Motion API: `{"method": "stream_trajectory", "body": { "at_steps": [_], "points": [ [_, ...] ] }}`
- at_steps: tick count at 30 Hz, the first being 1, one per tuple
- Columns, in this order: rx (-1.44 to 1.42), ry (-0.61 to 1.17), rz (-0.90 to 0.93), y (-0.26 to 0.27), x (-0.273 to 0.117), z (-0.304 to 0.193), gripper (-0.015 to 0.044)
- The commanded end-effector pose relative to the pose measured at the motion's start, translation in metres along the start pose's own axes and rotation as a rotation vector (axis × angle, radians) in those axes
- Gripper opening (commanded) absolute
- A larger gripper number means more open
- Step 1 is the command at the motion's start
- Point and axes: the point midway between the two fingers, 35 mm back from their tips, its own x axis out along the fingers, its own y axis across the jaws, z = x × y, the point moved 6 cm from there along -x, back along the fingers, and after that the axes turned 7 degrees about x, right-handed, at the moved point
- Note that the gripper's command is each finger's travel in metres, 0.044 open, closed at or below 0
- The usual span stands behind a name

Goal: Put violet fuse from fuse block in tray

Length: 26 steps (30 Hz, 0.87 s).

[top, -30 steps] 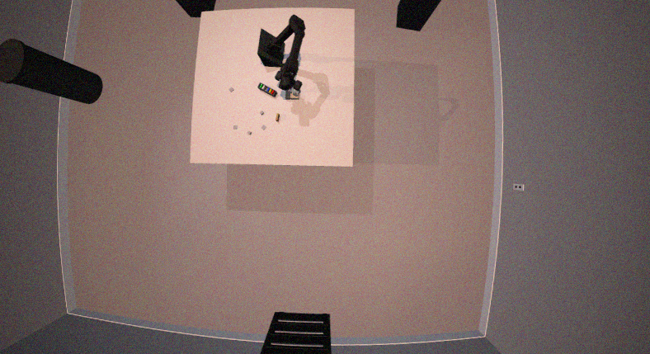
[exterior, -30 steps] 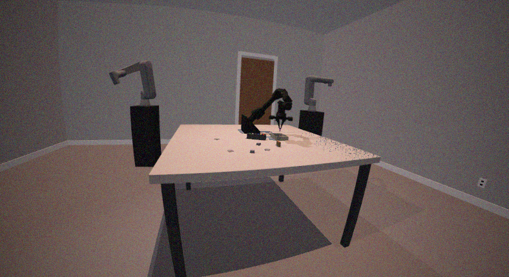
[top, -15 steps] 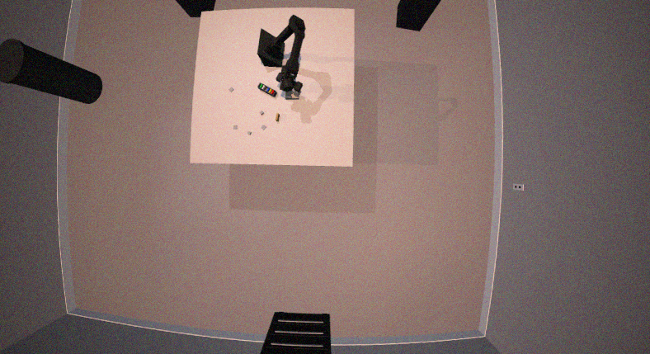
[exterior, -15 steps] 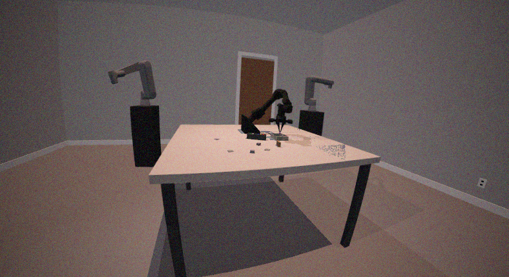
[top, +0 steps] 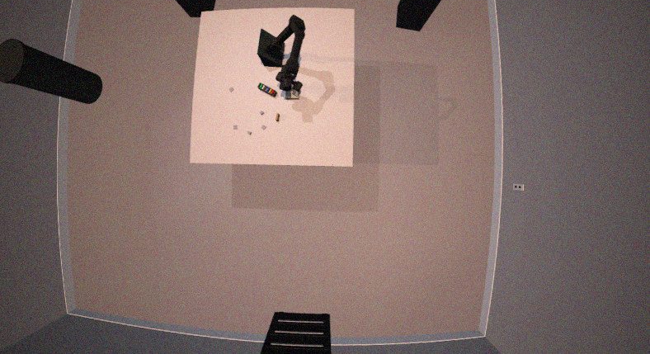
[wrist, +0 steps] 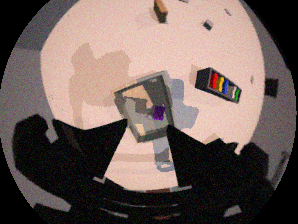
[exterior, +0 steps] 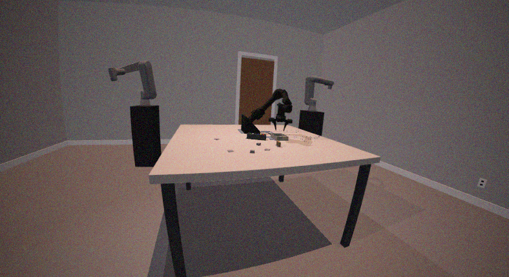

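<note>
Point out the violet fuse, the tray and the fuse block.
violet fuse [wrist: 158, 112], wrist view, on its purple body lying inside the tray.
tray [wrist: 123, 104], wrist view, on its left wall.
fuse block [wrist: 218, 86], wrist view, on the row of coloured fuses along its top.

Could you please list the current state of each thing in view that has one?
Claw: open, holding nothing, above the tray.
Violet fuse: released, lying inside the tray.
Tray: on the table, holding the violet fuse.
Fuse block: on the table, other fuses seated, apart from the claw.

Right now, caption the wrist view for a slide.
Open gripper above the tray, violet fuse lying inside; fuse block off to the side.
</note>
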Motion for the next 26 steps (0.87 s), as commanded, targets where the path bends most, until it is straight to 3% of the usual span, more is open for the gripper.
{"method": "stream_trajectory", "body": {
  "at_steps": [1,26],
  "points": [
    [0.001,-0.009,0.004,0.0,-0.0297,0.0012,0.033],
    [0.011,-0.007,-0.002,-0.0015,-0.0302,0.002,0.033]
  ]
}}
